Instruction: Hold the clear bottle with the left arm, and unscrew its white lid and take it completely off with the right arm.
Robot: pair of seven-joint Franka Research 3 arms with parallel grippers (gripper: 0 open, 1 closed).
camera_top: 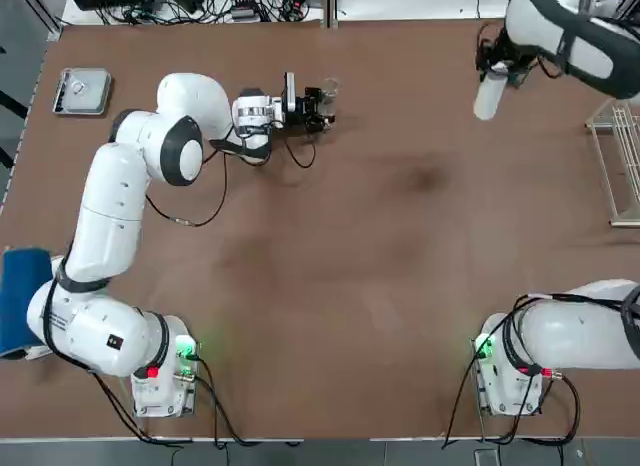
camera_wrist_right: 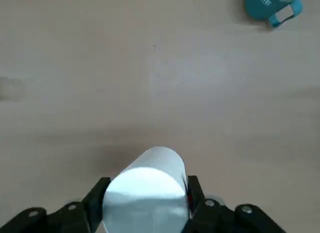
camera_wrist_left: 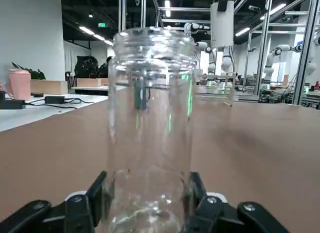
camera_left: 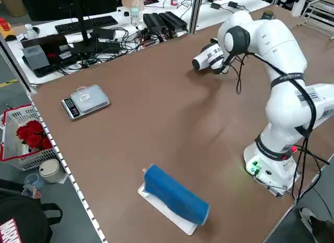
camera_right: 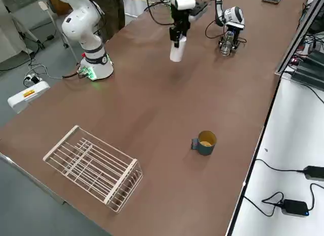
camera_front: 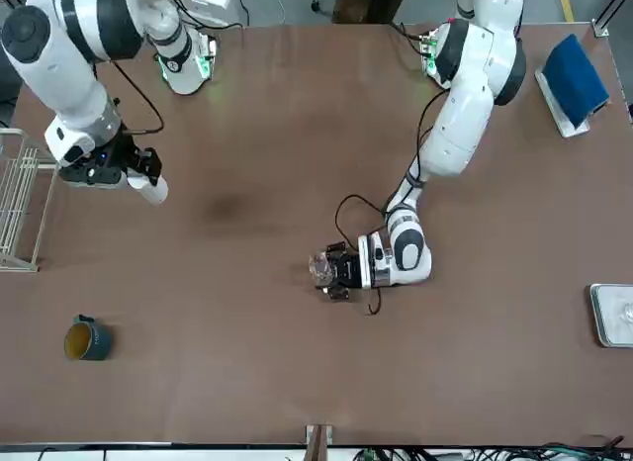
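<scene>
**Lid Removed: Keep Both Grips Steady**

The left arm point(camera_top: 120, 216) reaches across the table point(camera_top: 380, 286); its claw point(camera_front: 336, 273) clamps the clear bottle point(camera_wrist_left: 150, 123) upright above the table surface, mouth open. The right arm point(camera_front: 69, 55) holds its claw point(camera_right: 177, 36) raised well apart from the bottle, gripping the white lid point(camera_right: 176, 49). Judged: the lid is off; hold the bottle firmly and carry the lid clear without tilting.

Hard to make out: the bottle's outline in the top view; the bottle's base behind the left fingers point(camera_wrist_left: 82, 210).

White lid point(camera_right: 176, 48) in raised right claw point(camera_right: 176, 37)
</scene>
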